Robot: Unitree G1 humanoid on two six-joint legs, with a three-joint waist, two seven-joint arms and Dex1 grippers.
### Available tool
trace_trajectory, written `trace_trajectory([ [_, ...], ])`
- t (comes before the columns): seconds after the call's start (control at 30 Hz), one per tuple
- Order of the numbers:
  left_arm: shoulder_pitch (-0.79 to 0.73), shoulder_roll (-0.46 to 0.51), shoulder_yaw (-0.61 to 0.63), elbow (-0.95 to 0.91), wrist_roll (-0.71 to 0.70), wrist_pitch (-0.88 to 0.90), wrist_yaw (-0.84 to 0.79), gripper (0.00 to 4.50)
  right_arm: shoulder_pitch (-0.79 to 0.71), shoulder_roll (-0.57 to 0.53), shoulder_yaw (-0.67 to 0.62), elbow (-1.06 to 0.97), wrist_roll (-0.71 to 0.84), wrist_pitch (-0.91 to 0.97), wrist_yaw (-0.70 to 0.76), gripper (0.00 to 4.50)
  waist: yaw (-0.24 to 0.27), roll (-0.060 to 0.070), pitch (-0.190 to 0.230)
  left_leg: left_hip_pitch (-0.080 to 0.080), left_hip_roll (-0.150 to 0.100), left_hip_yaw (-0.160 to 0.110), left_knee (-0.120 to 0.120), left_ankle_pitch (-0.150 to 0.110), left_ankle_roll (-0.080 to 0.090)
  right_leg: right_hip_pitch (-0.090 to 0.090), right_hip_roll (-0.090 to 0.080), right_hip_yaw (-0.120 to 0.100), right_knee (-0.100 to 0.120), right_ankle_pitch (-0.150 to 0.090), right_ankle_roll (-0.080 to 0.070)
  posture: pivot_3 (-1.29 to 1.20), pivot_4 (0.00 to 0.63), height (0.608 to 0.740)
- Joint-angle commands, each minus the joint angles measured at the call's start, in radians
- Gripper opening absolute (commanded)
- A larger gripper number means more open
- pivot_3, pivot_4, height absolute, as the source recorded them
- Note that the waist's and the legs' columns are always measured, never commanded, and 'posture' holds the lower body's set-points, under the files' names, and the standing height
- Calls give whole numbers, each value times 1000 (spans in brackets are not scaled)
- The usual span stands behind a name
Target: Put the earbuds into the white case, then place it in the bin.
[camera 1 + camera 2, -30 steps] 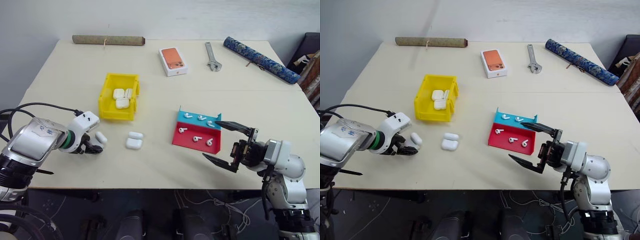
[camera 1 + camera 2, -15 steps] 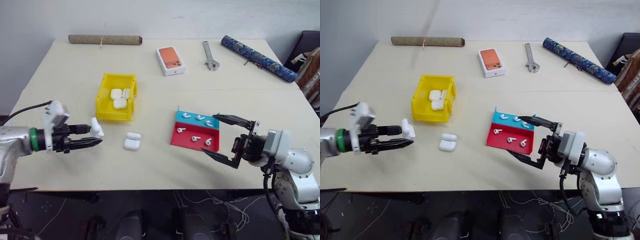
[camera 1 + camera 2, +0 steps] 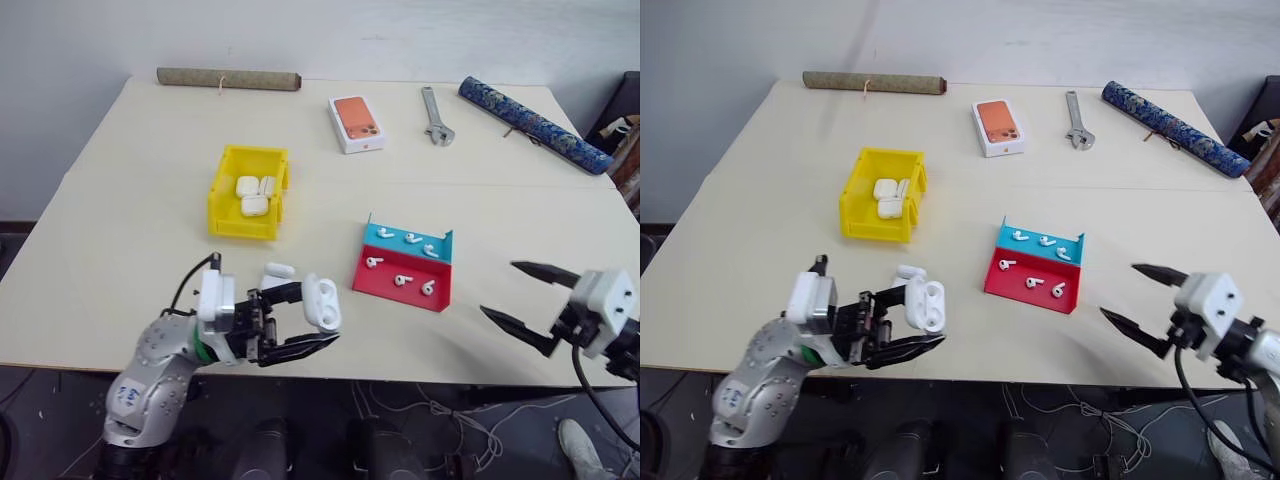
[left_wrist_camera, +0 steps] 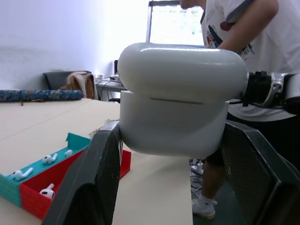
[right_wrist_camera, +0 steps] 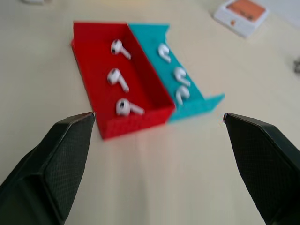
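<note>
My left gripper clenches one white case aloft, lid open, my right gripper gapes empty; six earbuds remain in their tray, at three o'clock from the case.

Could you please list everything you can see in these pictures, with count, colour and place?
white case: one, white, lid open, held in the left end effector above the table's near edge
other case: one, white, on the table beside the held one
bin: one, yellow, left of centre, with white cases inside
earbuds: six, white, in the tray
tray: one, red and blue, right of centre
phone box: one, white with orange top, far side
wrench: one, grey, far side
brown roll: one, far edge
blue roll: one, far right
person: one, white shirt, in the left wrist view
left end effector: shut on the white case
right end effector: open, right of the tray
</note>
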Motion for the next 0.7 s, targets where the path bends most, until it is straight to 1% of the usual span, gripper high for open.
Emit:
trace_trajectory([
  [0.03,-43,-26,-5,39,23,-100,-3,2740,-22,-77,-22,-34,-25,58,-1,4500,-6,1,-1,0,0,1,0,0,0,0,0,1,0,0,0,0,150,740],
  [0.1,-55,-29,-10,71,25,-120,-10,2740,-70,-124,0,-51,22,109,46,4500,-13,1,-1,2,0,1,0,0,1,1,0,1,-1,0,-1,0,150,740],
  [0.17,-62,-21,-12,89,24,-124,-13,2740,-122,-195,48,-67,31,144,119,4500,-17,2,0,7,0,1,-2,0,0,6,0,2,-1,0,-1,0,150,740],
  [0.27,-63,-14,-10,109,25,-138,-14,2740,-272,-283,187,-82,7,203,185,4500,-20,1,0,12,0,1,-7,0,0,9,0,1,-4,0,-1,0,150,740],
  [0.33,-55,-12,-10,112,28,-142,-6,2740,-390,-307,286,-77,-21,231,211,4500,-23,1,0,12,1,0,-8,0,-1,9,0,1,-6,0,-1,0,150,740],
  [0.43,-36,-6,-8,113,30,-142,4,2740,-537,-313,430,-60,-96,249,257,3889,-23,1,0,10,1,-1,-7,0,-2,9,0,0,-8,0,-1,0,150,740],
  [0.53,-12,5,-1,107,31,-142,13,2740,-674,-276,564,-25,-191,242,284,2818,-24,1,0,9,0,-1,-7,1,-4,8,-1,0,-9,0,-1,0,150,740],
  [0.57,-2,11,2,104,32,-142,15,2740,-715,-266,609,-17,-219,258,297,2381,-24,1,0,9,0,-1,-7,1,-4,8,-1,0,-10,0,-1,0,150,740],
  [0.6,7,15,7,104,34,-143,21,2740,-762,-246,660,-5,-270,266,293,2131,-24,1,0,9,0,-1,-7,1,-5,8,-1,0,-10,0,-1,0,150,740],
  [0.63,13,18,12,104,35,-143,27,2740,-804,-226,704,8,-322,280,282,2131,-25,1,0,9,1,-1,-7,1,-5,8,-1,0,-11,0,-1,0,150,740],
  [0.7,24,25,23,103,39,-147,40,2740,-877,-183,768,30,-369,298,295,2131,-27,1,0,9,1,-1,-7,1,-5,8,-1,0,-11,0,-1,0,150,740],
])
